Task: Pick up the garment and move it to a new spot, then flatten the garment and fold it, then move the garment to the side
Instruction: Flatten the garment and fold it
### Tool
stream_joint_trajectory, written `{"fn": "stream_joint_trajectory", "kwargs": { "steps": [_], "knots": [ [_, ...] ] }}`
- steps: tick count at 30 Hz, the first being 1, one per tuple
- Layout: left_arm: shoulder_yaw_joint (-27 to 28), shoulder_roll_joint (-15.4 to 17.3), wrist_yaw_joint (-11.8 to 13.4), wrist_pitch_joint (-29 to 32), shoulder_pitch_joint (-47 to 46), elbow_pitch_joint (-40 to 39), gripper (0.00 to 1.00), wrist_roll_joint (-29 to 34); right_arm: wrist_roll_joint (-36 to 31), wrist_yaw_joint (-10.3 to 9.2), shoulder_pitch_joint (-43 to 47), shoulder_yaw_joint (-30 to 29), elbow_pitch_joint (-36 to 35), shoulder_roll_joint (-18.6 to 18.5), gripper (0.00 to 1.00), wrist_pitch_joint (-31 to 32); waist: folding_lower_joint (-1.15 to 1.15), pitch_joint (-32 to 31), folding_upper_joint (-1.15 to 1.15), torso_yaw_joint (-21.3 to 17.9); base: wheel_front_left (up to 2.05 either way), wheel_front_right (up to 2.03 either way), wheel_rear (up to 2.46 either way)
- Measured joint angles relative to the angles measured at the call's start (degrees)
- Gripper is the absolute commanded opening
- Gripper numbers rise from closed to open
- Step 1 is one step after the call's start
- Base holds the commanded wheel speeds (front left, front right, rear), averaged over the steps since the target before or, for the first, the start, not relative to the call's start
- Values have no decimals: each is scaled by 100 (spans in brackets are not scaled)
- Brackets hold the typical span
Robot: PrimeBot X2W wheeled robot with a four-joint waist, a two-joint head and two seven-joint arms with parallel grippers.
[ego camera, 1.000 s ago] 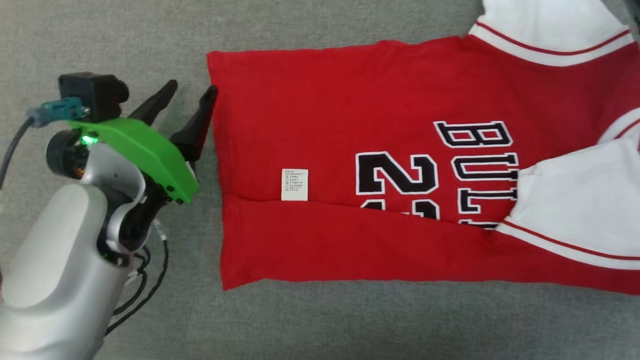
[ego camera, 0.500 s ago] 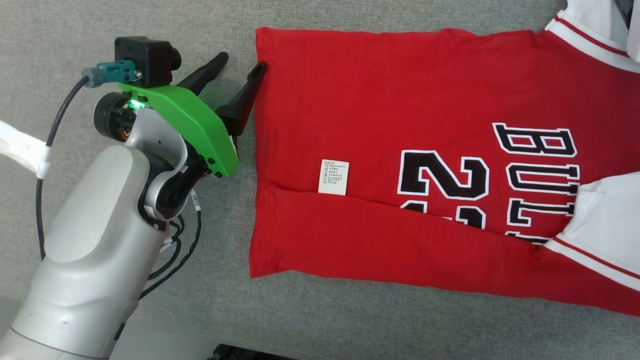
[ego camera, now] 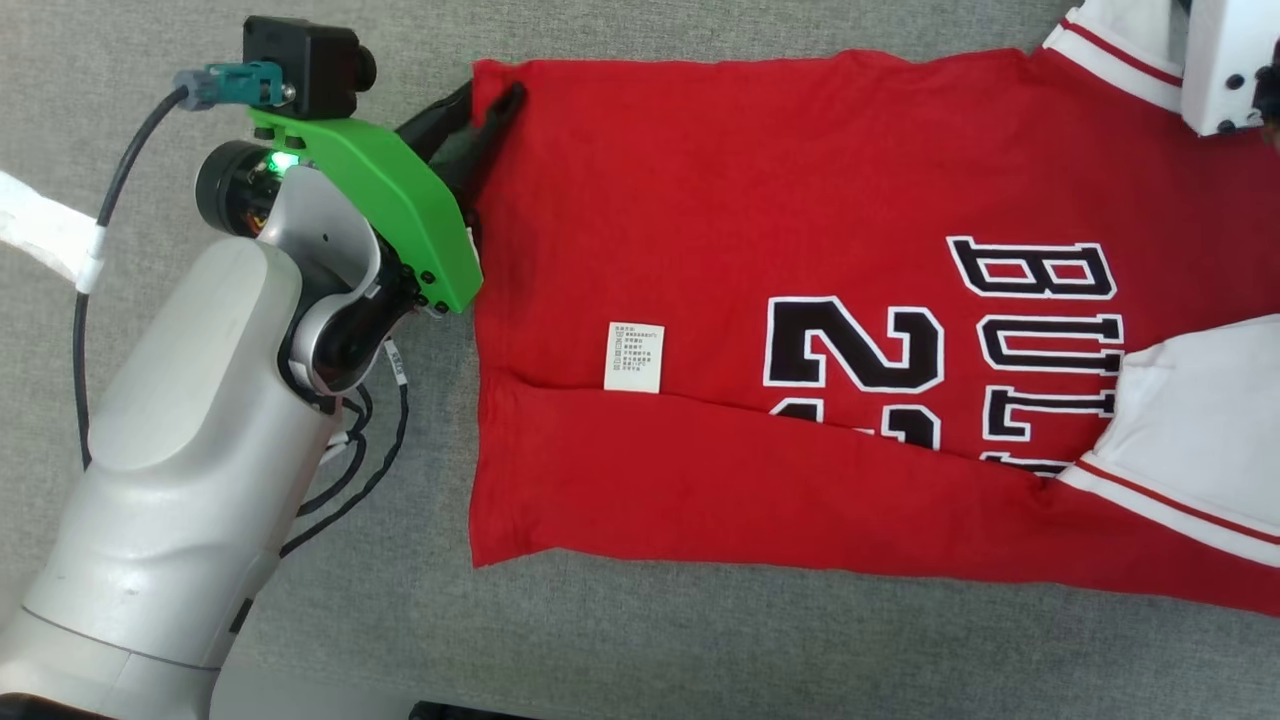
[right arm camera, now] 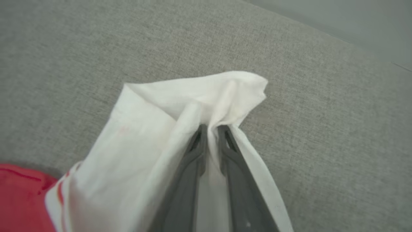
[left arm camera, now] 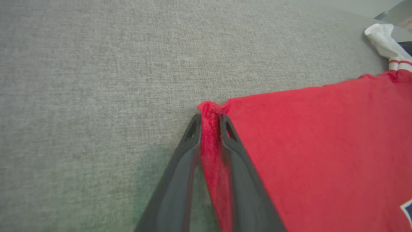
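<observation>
Lying flat on the grey cloth surface (ego camera: 700, 640), the red jersey (ego camera: 780, 250) has its long axis running across the head view, hem toward the robot's left and white sleeves toward its right. Nearest the robot, a long side strip is folded over the body, its edge crossing the lower numerals. The near white sleeve (ego camera: 1190, 420) lies over the lettering. A white care label (ego camera: 634, 357) sits just above that fold. At the far hem corner, the left gripper (left arm camera: 210, 119) stands narrow, pinching a bunched ridge of red cloth. Farther right, the right gripper (right arm camera: 211, 129) is likewise narrow, clamped on the far white sleeve (right arm camera: 154, 112), which puckers around it.
</observation>
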Motion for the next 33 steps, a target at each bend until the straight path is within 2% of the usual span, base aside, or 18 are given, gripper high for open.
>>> {"fn": "stream_joint_trajectory", "kwargs": {
  "steps": [4, 9, 15, 21, 25, 28, 29, 30, 31, 32, 33],
  "knots": [
    [-15, 76, -42, -177, -27, 37, 0, -20, 182, 5, -24, 68, -68, 18, 0, -477, 0, -28, 0, -92, 0, 0, 0],
    [114, 253, -48, -505, 105, -293, 0, -77, 694, 7, 46, 48, -704, -272, 0, -1095, 0, -172, 0, -216, 0, 0, 0],
    [258, 545, 11, -809, 888, -1077, 0, -181, 1203, 7, 1185, -176, -1697, -716, 0, -1529, 0, -488, 0, -431, 0, 0, 0],
    [537, 801, 433, -1217, 2113, -1998, 0, -370, 1449, 7, 2826, -415, -2370, -751, 0, -1885, 0, -992, 0, -640, 0, 0, 0],
    [725, 856, 730, -1403, 3092, -2602, 0, -666, 1473, 7, 3810, -678, -2726, -532, 0, -2120, 0, -1356, 0, -786, 0, 0, 0],
    [731, 878, 843, -1440, 3682, -2916, 0, -871, 1466, 7, 4367, -837, -2877, -375, 0, -2260, 0, -1588, 0, -898, 0, 0, 0],
    [705, 840, 875, -1432, 3860, -2959, 20, -967, 1417, 7, 4532, -854, -2865, -290, 0, -2314, 0, -1658, 0, -940, 0, 0, 0],
    [644, 832, 873, -1383, 3982, -2967, 49, -1025, 1379, 7, 4652, -851, -2846, -221, 11, -2327, 0, -1706, 0, -973, 0, 0, 0],
    [553, 828, 873, -1349, 4111, -2955, 88, -1043, 1336, 7, 4796, -837, -2816, -152, 48, -2370, 0, -1756, 0, -1016, 0, 0, 0],
    [527, 821, 943, -1349, 4203, -2865, 100, -1040, 1212, 7, 4920, -843, -2764, -98, 100, -2425, 0, -1800, 0, -1057, 0, 0, 0],
    [514, 832, 1028, -1346, 4255, -2743, 100, -1013, 1066, 7, 5015, -851, -2686, -73, 100, -2434, 0, -1836, 0, -1095, 0, 0, 0]
  ]
}}
